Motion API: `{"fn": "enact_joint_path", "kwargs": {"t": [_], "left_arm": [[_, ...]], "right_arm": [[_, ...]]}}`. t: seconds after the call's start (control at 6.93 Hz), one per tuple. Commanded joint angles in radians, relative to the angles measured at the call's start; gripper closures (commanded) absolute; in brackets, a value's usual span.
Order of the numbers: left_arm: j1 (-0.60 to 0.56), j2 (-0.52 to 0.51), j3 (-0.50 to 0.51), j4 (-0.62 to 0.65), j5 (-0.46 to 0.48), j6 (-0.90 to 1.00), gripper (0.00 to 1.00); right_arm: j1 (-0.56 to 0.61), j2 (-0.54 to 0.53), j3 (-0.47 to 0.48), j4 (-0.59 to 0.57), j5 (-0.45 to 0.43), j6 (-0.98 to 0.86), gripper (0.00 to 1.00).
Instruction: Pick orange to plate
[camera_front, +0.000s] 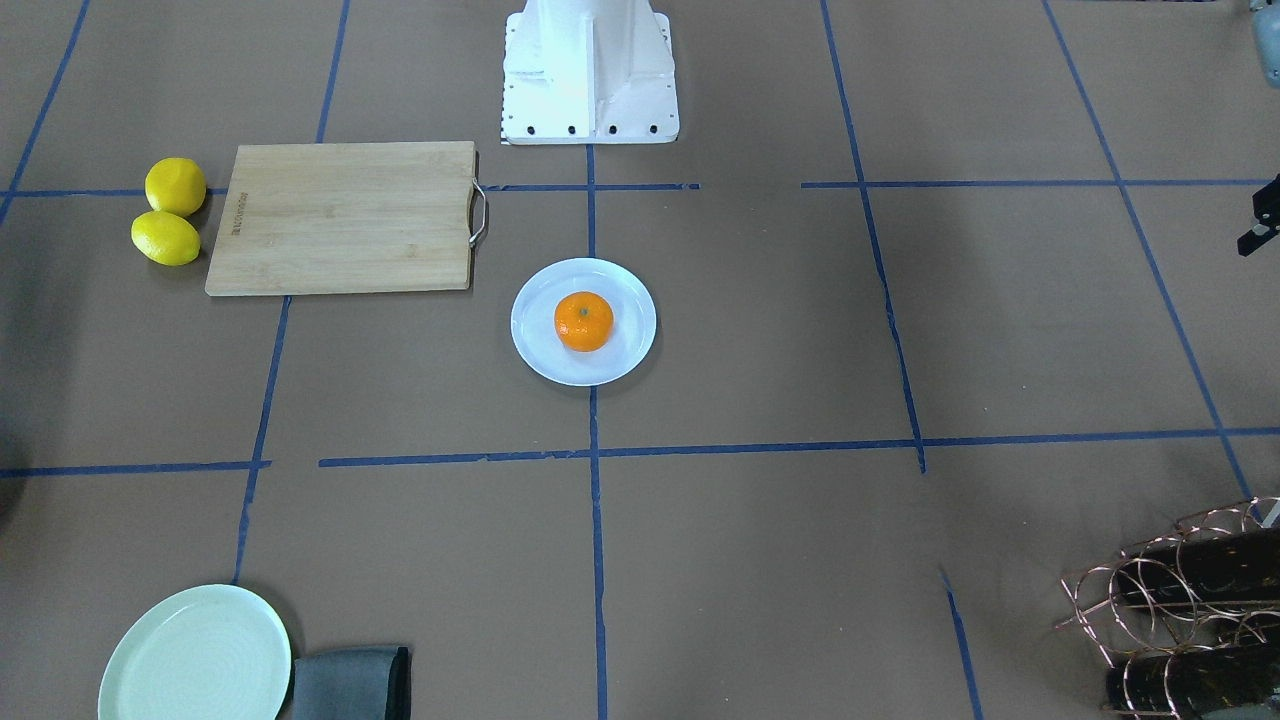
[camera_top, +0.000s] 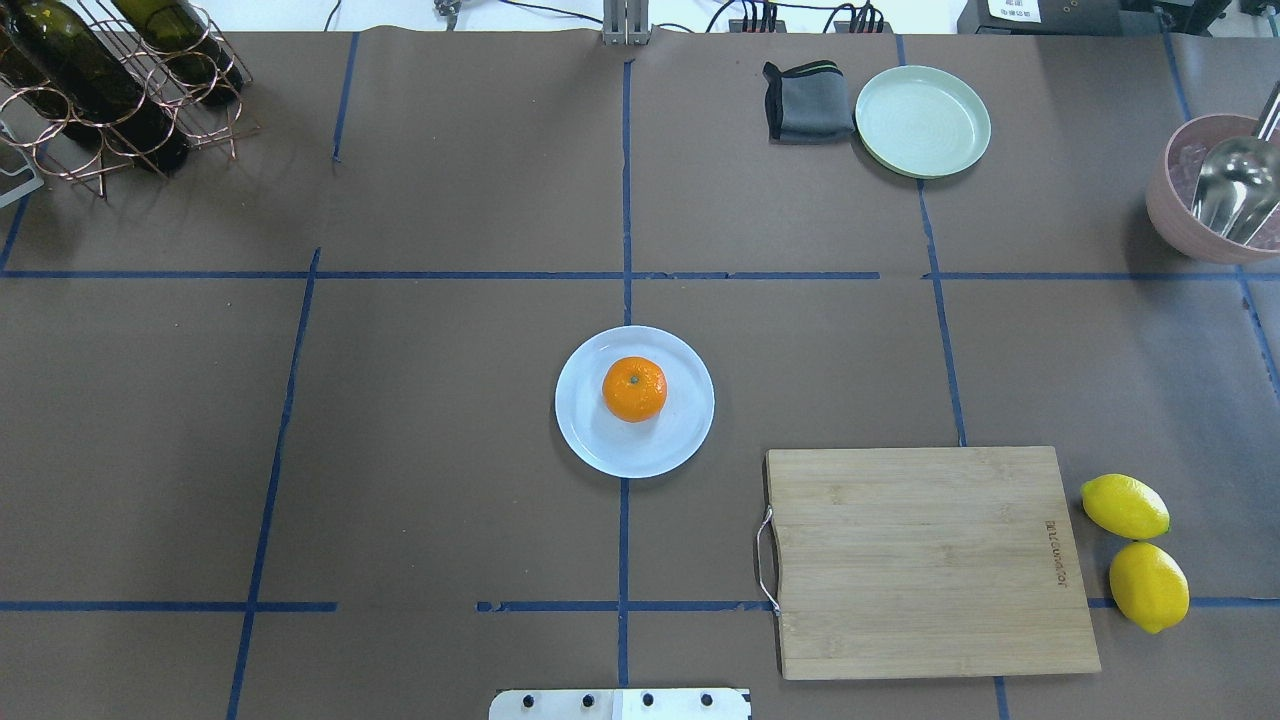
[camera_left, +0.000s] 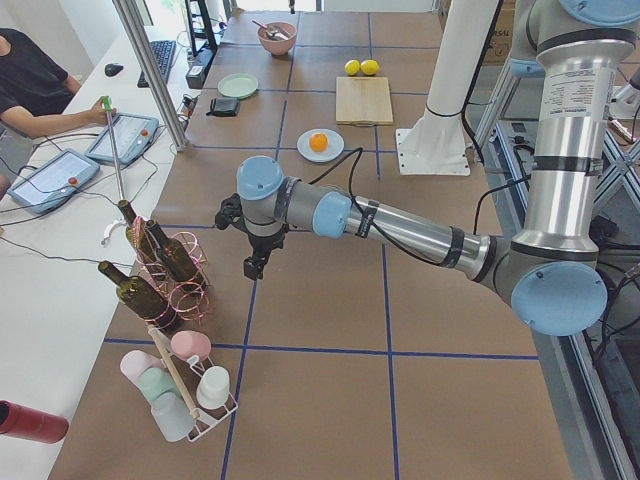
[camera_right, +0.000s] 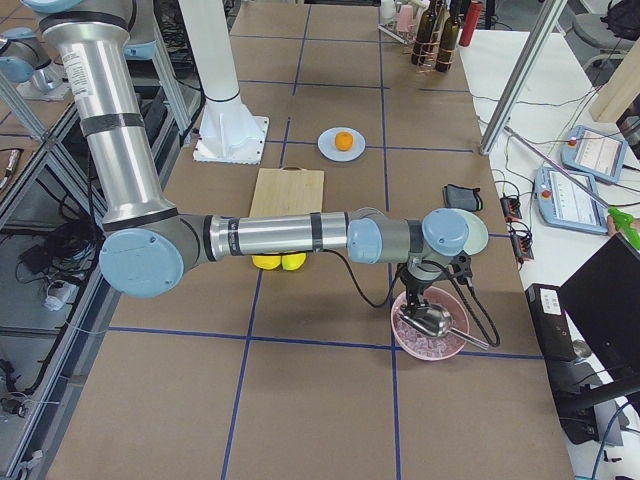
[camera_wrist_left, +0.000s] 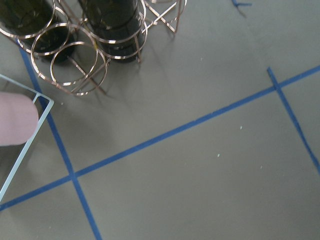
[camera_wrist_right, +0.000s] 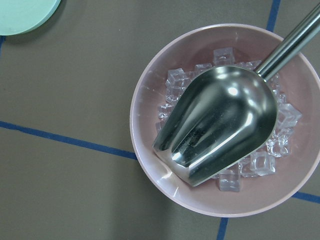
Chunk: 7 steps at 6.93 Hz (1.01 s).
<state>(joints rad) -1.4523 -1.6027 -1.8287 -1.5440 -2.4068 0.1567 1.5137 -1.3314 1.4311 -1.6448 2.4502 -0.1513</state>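
The orange (camera_top: 634, 389) sits stem up in the middle of the pale bluish-white plate (camera_top: 600, 450) at the table's centre; it shows the same way in the front view, orange (camera_front: 584, 321) on plate (camera_front: 535, 350). No gripper is near it. My left gripper (camera_left: 255, 265) hangs far off by the wine rack, and only a black piece of it shows at the front view's right edge. My right gripper (camera_right: 412, 300) hovers over the pink bowl. Neither wrist view shows fingers, but both grippers are open.
A wooden cutting board (camera_top: 925, 560) lies right of the plate, with two lemons (camera_top: 1135, 550) beyond it. A pale green plate (camera_top: 922, 120) and a grey cloth (camera_top: 805, 100) lie at the far side. The pink bowl (camera_wrist_right: 150, 100) holds ice and a metal scoop (camera_wrist_right: 220, 125). A copper wine rack (camera_top: 110, 90) holds bottles.
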Motion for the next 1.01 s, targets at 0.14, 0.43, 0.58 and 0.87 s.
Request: {"fn": "enact_joint_path", "kwargs": {"t": [0.14,0.43,0.58,0.87], "left_arm": [[-0.104,0.001,0.014,0.152,0.005,0.021,0.0],[-0.108,0.085,-0.04,0.166,0.006,0.02,0.0],[-0.106,0.122,-0.067,0.163,0.008,0.02,0.0],[-0.105,0.122,-0.058,0.156,-0.006,0.017,0.0]], "right_arm": [[0.022,0.0,-0.003,-0.042,-0.016,-0.088,0.0],[0.017,-0.008,0.011,-0.032,-0.08,-0.086,0.0],[0.013,-0.009,0.011,-0.03,-0.077,-0.085,0.0],[0.014,-0.009,0.028,-0.029,-0.08,-0.074,0.0]]}}
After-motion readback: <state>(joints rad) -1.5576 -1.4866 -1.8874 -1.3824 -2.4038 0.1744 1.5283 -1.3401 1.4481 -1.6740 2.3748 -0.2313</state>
